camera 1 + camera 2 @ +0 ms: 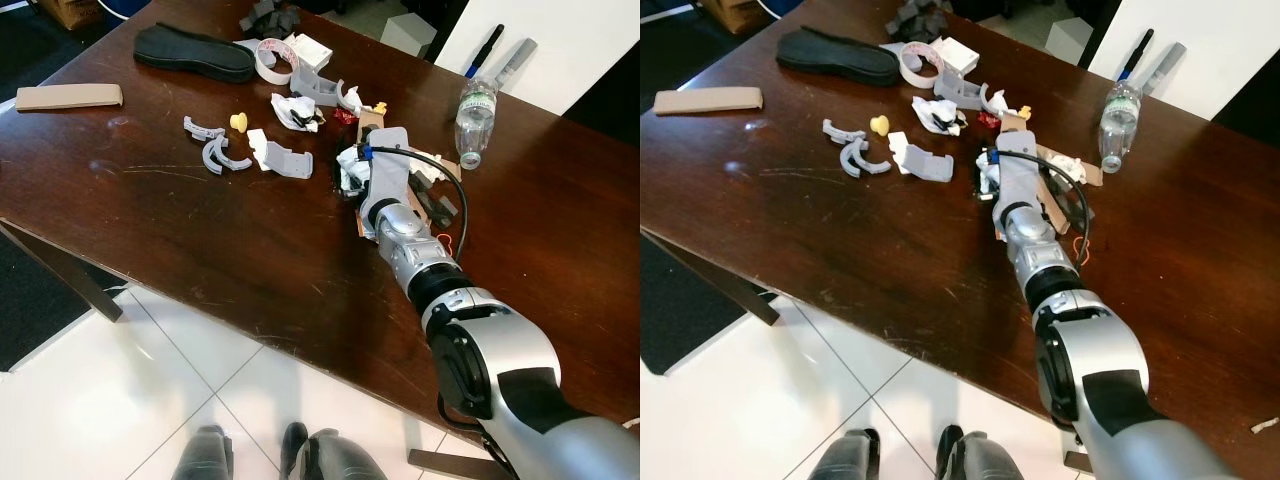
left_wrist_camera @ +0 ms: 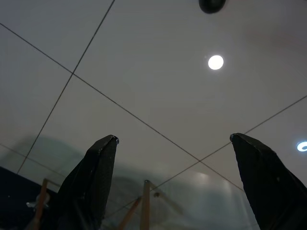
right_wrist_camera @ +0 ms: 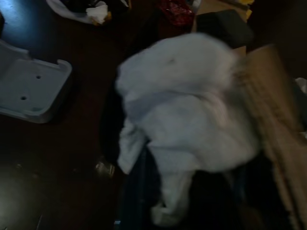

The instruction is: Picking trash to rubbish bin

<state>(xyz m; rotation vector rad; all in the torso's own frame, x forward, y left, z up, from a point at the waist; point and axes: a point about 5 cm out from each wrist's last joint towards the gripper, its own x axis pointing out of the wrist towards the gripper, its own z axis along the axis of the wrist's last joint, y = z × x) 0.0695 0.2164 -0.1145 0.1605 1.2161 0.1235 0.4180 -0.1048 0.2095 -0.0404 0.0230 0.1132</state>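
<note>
In the left eye view, the right arm reaches out over the dark wooden worktop point(image 1: 150, 200) and its right gripper point(image 1: 352, 170) sits down among a scatter of litter near the middle of the surface: a white crumpled tissue point(image 1: 349, 160) lies right at its tip, with brown cardboard scraps point(image 1: 372, 122) just beyond, grey plastic pieces point(image 1: 283, 158) to the robot's left, and a plastic bottle point(image 1: 473, 115) well apart to the right. A black shoe sole point(image 1: 195, 52) and a tan flat block point(image 1: 68, 97) lie farther off, and no bin can be made out. The right eye view shows the same layout, with the wrist housing covering the fingers, so whether they are closed cannot be told from there. The left wrist view looks down at a pale tiled floor point(image 2: 144, 86) with a round reflection of a lamp point(image 2: 216, 62); the left gripper point(image 2: 175, 143) is spread wide and holds nothing, so that arm seems idle. The right wrist view is blurred and taken up mostly by the white tissue, very close, resting on the dark wood beside a grey plastic bracket point(image 3: 31, 91) and the cardboard; the fingers themselves are not clear here, so their state cannot be told. The step in hand looks like picking up the tissue. To do it well, the fingers should straddle the thick middle of the wad, not a loose corner, close firmly since the paper will compress, keep clear of the cardboard edge, and lift straight up before swinging away.
</note>
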